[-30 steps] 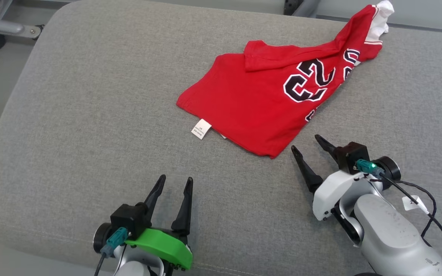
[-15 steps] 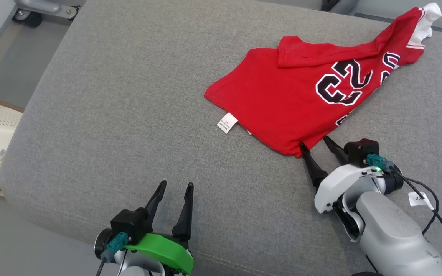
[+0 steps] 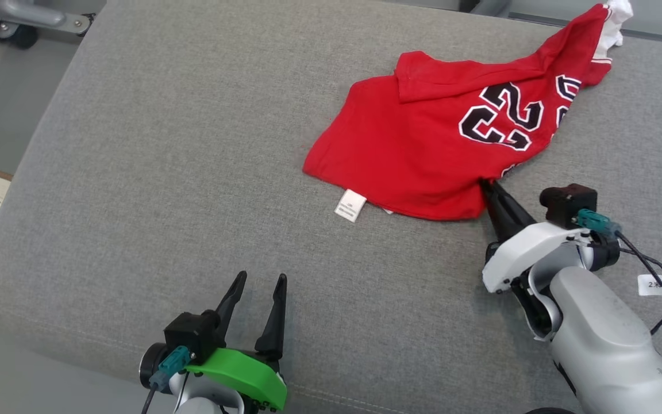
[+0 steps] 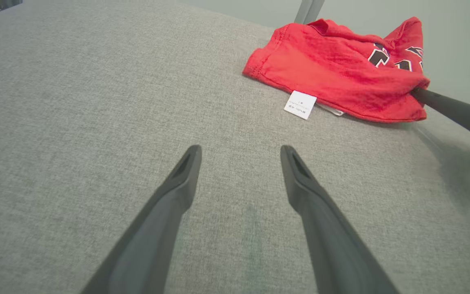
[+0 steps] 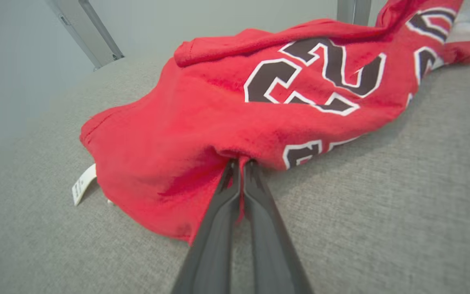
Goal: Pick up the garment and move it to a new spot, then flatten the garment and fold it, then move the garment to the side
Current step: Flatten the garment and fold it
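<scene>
The right gripper (image 5: 241, 162) clamps the red shirt (image 3: 417, 149)
Fingers pressed together on its near edge — the left gripper (image 3: 261, 279), spread wide, well off to the left.

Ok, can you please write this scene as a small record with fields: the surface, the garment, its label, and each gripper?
surface: grey cushion
garment: red jersey with black and white numbers, crumpled, lying on the cushion, not yet lifted
label: white label sticking out at the near hem
right gripper: right gripper shut on the jersey's near edge
left gripper: left gripper open, over bare cushion, apart from the jersey
</scene>
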Controlling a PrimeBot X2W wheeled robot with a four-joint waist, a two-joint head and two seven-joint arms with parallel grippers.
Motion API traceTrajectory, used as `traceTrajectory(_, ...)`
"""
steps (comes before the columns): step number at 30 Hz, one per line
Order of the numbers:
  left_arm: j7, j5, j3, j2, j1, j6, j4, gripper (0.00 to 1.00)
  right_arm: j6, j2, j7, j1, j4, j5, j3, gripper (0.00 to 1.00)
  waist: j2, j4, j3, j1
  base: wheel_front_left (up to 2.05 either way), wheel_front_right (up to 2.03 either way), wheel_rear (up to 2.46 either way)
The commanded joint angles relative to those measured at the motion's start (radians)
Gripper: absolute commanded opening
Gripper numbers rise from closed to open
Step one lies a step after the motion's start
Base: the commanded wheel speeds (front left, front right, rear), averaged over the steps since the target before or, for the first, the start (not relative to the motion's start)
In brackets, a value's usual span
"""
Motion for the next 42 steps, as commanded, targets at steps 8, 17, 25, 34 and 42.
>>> traceTrajectory(8,-0.003,0.004,-0.004,0.002,0.006,-0.018,0.003,1.00,-0.002,-0.073,0.000,0.091,-0.275,-0.045,-0.092,0.00,-0.0001,-0.069,-0.043,0.0000,0.00,0.00,0.00)
traceTrajectory(17,-0.003,-0.033,-0.068,0.002,-0.013,-0.021,0.017,1.00,-0.001,-0.124,0.029,-0.062,-0.299,-0.112,0.065,0.00,-0.0001,0.013,-0.033,0.0000,0.00,0.00,0.00)
traceTrajectory(25,-0.003,-0.061,-0.103,0.002,0.001,-0.008,0.040,1.00,-0.001,-0.026,0.066,-0.234,-0.043,-0.116,0.236,1.00,-0.0001,0.128,-0.021,0.0000,0.00,0.00,0.00)
traceTrajectory(34,-0.003,-0.052,-0.074,0.002,0.019,0.000,0.035,1.00,-0.002,0.015,-0.002,-0.234,-0.005,-0.051,0.255,1.00,-0.0001,0.076,-0.036,0.0000,0.00,0.00,0.00)
traceTrajectory(42,-0.003,-0.031,-0.046,0.002,-0.008,-0.009,0.039,1.00,-0.002,-0.061,-0.001,-0.102,-0.133,-0.036,0.175,1.00,-0.0001,-0.038,-0.052,0.0000,0.00,0.00,0.00)
